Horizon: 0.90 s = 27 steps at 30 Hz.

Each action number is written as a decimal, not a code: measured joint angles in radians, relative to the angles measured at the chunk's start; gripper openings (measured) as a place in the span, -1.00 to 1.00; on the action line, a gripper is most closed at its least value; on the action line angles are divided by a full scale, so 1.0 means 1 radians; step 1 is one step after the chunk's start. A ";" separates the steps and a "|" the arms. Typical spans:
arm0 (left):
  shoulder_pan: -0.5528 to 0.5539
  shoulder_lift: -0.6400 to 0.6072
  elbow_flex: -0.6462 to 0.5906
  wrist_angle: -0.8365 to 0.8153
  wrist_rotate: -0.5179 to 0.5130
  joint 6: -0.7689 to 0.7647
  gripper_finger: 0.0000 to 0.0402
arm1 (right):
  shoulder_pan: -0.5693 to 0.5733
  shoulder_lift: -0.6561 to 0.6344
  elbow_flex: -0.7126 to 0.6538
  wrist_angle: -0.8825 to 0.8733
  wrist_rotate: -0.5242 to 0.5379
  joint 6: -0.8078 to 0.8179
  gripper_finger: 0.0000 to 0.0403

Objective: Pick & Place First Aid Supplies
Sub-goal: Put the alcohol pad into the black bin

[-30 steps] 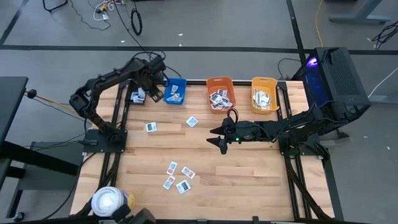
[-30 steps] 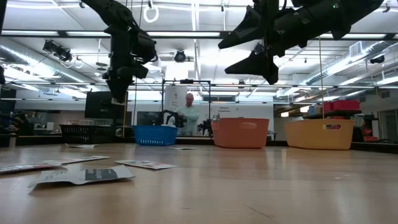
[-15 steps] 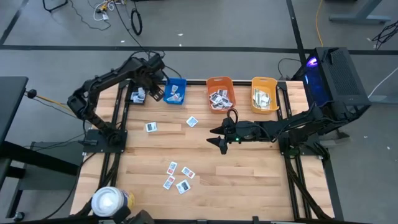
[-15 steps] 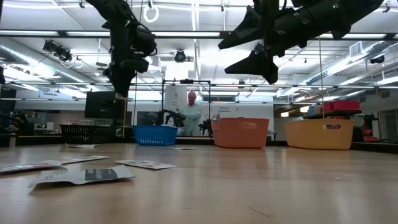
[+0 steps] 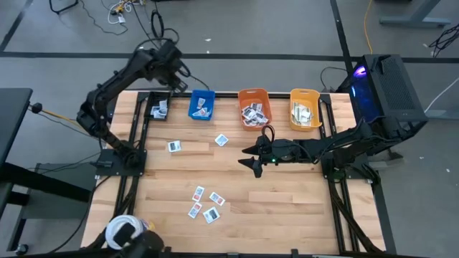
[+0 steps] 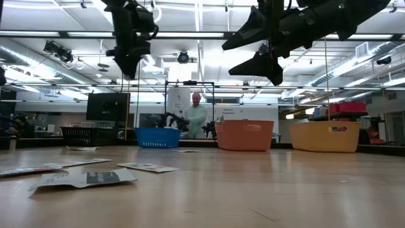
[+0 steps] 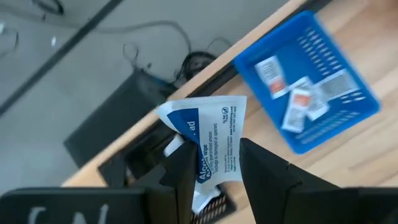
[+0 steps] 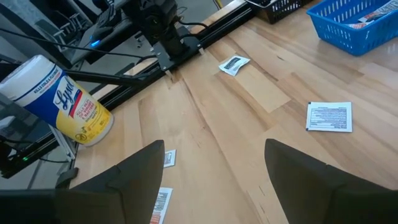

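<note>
The left end effector point(image 7: 211, 171), raised at the upper left of the high view beside the blue bin point(image 5: 202, 104), grips a white packet point(image 7: 208, 140) with blue print; its lettering is partly readable. The right end effector point(image 5: 252, 158) hovers mid-frame over the tabletop point(image 5: 287, 208), fingers spread and empty. Four bins line the far edge: black, blue, orange point(image 5: 253, 106) and yellow point(image 5: 305, 107), each holding packets. Six packets lie loose on the wood, four clustered at lower centre point(image 5: 204, 203). A canister point(image 8: 59, 99) in the right wrist view reads "Lysol".
</note>
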 joint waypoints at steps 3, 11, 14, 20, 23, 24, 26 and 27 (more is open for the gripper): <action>0.054 0.000 -0.001 -0.051 0.005 -0.026 -0.37 | 0.000 0.000 0.000 0.000 0.000 0.000 0.38; 0.157 0.002 -0.002 -0.087 -0.005 -0.056 -0.37 | -0.001 0.000 0.000 0.000 0.035 -0.010 0.38; 0.177 0.002 -0.002 -0.088 0.000 -0.071 -0.37 | -0.001 0.000 0.000 0.000 0.034 -0.011 0.38; 0.203 0.016 -0.002 -0.105 0.013 -0.082 -0.37 | -0.001 0.000 0.000 0.000 0.036 -0.021 0.38; 0.216 0.041 -0.003 -0.138 0.021 -0.093 -0.37 | 0.000 0.000 0.000 0.000 0.051 -0.029 0.38; 0.217 0.048 -0.003 -0.147 0.019 -0.093 -0.37 | -0.001 0.000 0.000 0.000 0.054 -0.029 0.38; 0.218 0.061 -0.003 -0.149 0.017 -0.093 -0.37 | -0.001 0.000 0.000 0.000 0.054 -0.029 0.38; 0.219 0.063 -0.003 -0.148 0.014 -0.093 -0.37 | 0.000 0.000 0.000 0.000 0.053 -0.029 0.38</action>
